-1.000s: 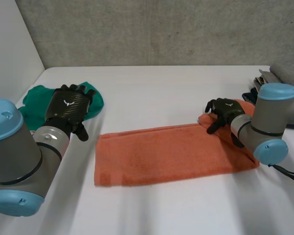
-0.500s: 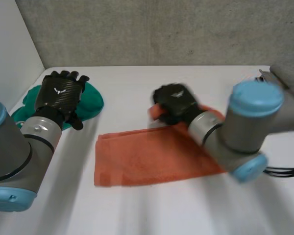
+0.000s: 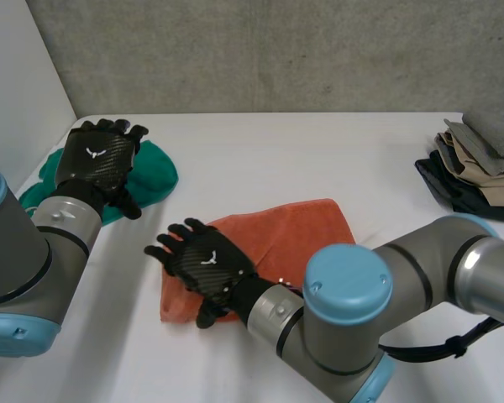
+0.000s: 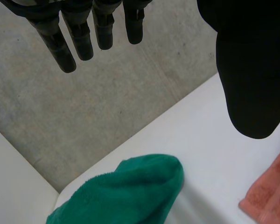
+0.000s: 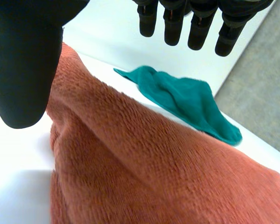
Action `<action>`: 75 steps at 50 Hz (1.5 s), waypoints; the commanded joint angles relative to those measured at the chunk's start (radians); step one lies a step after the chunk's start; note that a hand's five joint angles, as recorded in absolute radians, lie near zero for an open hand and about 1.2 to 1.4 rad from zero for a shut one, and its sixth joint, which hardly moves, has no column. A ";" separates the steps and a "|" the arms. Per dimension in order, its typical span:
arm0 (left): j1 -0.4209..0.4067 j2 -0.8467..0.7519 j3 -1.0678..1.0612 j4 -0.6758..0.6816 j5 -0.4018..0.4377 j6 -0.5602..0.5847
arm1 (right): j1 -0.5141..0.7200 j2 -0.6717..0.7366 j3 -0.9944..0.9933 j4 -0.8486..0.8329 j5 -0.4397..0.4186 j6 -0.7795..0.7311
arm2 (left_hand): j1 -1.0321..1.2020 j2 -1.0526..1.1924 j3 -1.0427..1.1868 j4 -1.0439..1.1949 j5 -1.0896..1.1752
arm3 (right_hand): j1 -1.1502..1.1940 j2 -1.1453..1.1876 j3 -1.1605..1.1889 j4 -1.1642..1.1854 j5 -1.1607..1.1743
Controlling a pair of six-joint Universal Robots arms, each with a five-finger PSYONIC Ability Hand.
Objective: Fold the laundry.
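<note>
White tabletop (image 3: pixel 260 151), concrete wall (image 3: pixel 277 50). Orange towel (image 3: pixel 298 235) at centre; right hand (image 3: pixel 203 264), fingers spread, empty, over its nine-o'clock end. Left hand (image 3: pixel 97 159), fingers straight, empty, above green cloth (image 3: pixel 154 172) at ten o'clock.

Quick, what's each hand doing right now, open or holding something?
Left hand: open, holding nothing, above the green cloth.
Right hand: open, fingers spread over the left end of the orange towel.
</note>
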 commanded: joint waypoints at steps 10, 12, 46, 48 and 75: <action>-0.191 -0.088 0.099 0.000 0.003 -0.078 | -0.233 -0.304 0.171 0.278 0.212 -0.046 | -0.016 -0.034 -0.039 -0.030 -0.050 | -0.054 -0.044 -0.047 -0.052 -0.049; -0.208 -0.150 0.119 0.000 0.002 -0.080 | -0.275 -0.329 0.223 0.264 0.210 -0.093 | -0.016 -0.034 -0.039 -0.030 -0.050 | -0.054 -0.044 -0.047 -0.052 -0.049; -0.198 -0.429 0.210 0.066 -0.182 0.200 | -0.415 -0.186 0.413 -0.058 0.221 -0.345 | -0.016 -0.034 -0.039 -0.030 -0.050 | 1.051 1.060 1.058 1.053 1.055; -0.203 -0.390 0.194 0.066 -0.178 0.197 | -0.428 -0.189 0.424 -0.058 0.221 -0.363 | -0.016 -0.034 -0.039 -0.030 -0.050 | 1.168 1.177 1.175 1.170 1.172; -0.221 -0.058 0.047 0.057 -0.182 0.108 | -0.053 -0.210 0.339 -0.053 0.025 -0.780 | -0.016 -0.034 -0.039 -0.030 -0.050 | 1.168 1.177 1.175 1.170 1.173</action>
